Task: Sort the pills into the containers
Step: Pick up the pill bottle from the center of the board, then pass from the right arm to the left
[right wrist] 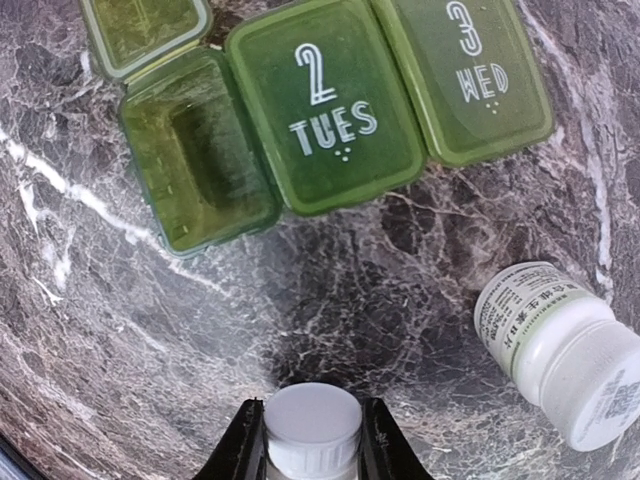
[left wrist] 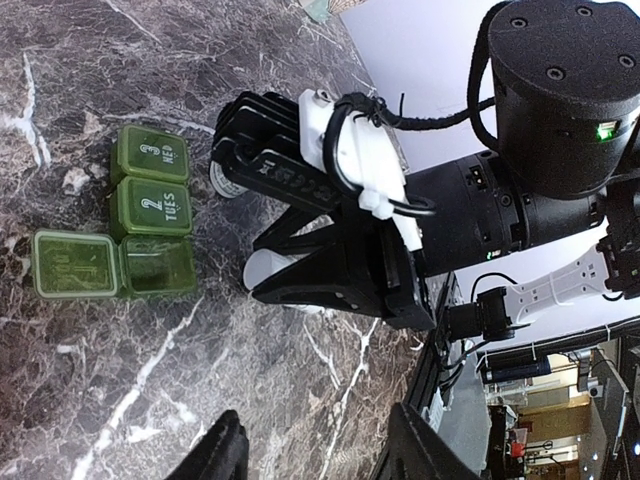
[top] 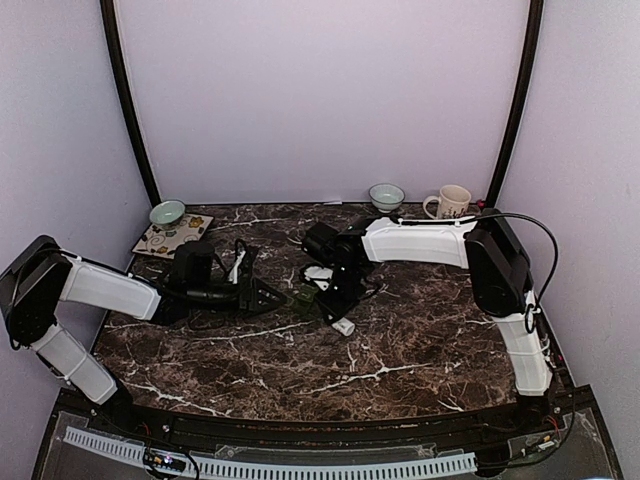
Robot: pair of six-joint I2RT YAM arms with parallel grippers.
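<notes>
Left fingers (left wrist: 318,450) hung spread and empty, low over the marble counter (left wrist: 90,380), just short of the green pill organizer (right wrist: 320,100): end cell open, TUES and WED lids down. Right fingers (right wrist: 313,450) pinched a white-capped bottle (right wrist: 312,412) near it; a second bottle (right wrist: 560,345) stood upright alongside.

Top view high; both wrists close, share organizer (right wrist: 320,110).
</notes>
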